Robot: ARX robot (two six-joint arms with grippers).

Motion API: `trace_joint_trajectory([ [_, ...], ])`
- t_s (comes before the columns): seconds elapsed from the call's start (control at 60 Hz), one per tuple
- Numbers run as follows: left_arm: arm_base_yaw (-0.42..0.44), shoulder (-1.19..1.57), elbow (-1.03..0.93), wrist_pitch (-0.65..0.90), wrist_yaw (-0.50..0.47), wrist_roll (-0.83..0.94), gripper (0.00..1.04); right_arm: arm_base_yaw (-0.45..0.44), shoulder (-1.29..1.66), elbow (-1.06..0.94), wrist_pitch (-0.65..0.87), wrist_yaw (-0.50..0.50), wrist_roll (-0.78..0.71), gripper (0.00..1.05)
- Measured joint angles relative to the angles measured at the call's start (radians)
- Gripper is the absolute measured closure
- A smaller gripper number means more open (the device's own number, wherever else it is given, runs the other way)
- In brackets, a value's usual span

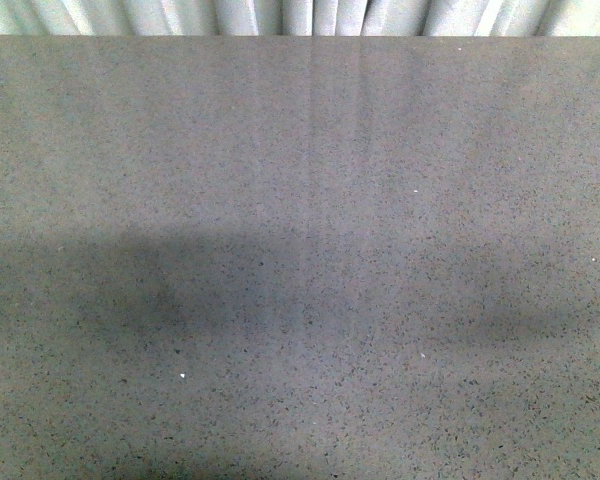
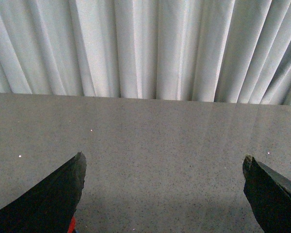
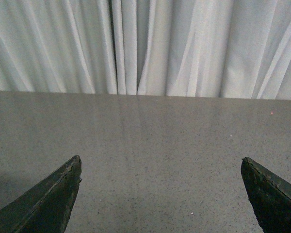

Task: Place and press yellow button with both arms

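Note:
The yellow button is out of view in all three views. My left gripper point(image 2: 163, 162) is open and empty, its two black fingertips point(image 2: 63, 189) spread wide over bare grey speckled tabletop. My right gripper point(image 3: 160, 165) is open and empty too, its black fingertips point(image 3: 271, 191) wide apart above the same kind of surface. Neither arm shows in the front view, only two soft shadows on the table point(image 1: 300, 200).
A white pleated curtain point(image 2: 145, 43) hangs behind the table's far edge; it also shows in the right wrist view point(image 3: 145, 43) and as a strip in the front view point(image 1: 300, 15). The grey speckled tabletop point(image 3: 150, 126) fills the front view.

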Motion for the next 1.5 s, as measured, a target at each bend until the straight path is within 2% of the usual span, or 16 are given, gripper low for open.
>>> trace_joint_trajectory([
  [0.617, 0.0, 0.0, 0.0, 0.0, 0.0, 0.0, 0.09, 0.0, 0.0, 0.0, 0.0, 0.0, 0.0, 0.09],
  [0.667, 0.03, 0.035, 0.029, -0.079, 0.09, -0.033, 0.09, 0.0, 0.0, 0.0, 0.0, 0.001, 0.0, 0.09],
  [0.683, 0.054, 0.07, 0.058, -0.149, 0.185, -0.067, 0.09, 0.0, 0.0, 0.0, 0.0, 0.002, 0.0, 0.09],
  [0.733, 0.117, 0.244, 0.15, -0.267, 0.368, -0.137, 0.09, 0.0, 0.0, 0.0, 0.0, -0.001, 0.0, 0.09],
  [0.783, 0.158, 0.382, 0.207, -0.214, 0.423, -0.161, 0.09, 0.0, 0.0, 0.0, 0.0, 0.0, 0.0, 0.09],
  [0.833, 0.195, 0.487, 0.253, -0.134, 0.433, -0.159, 0.09, 0.0, 0.0, 0.0, 0.0, 0.0, 0.0, 0.09],
  [1.017, 0.384, 0.901, 0.347, 0.185, 0.397, -0.132, 0.09, 0.0, 0.0, 0.0, 0.0, 0.0, 0.0, 0.09],
  [1.15, 0.5, 1.17, 0.379, 0.358, 0.349, -0.117, 0.09, 0.0, 0.0, 0.0, 0.0, 0.0, 0.0, 0.09],
  [1.283, 0.58, 1.307, 0.411, 0.441, 0.337, -0.112, 0.09, 0.0, 0.0, 0.0, 0.0, 0.0, 0.0, 0.09],
  [1.5, 0.66, 1.472, 0.423, 0.537, 0.304, -0.085, 0.09, 0.0, 0.0, 0.0, 0.0, 0.0, 0.0, 0.09],
])
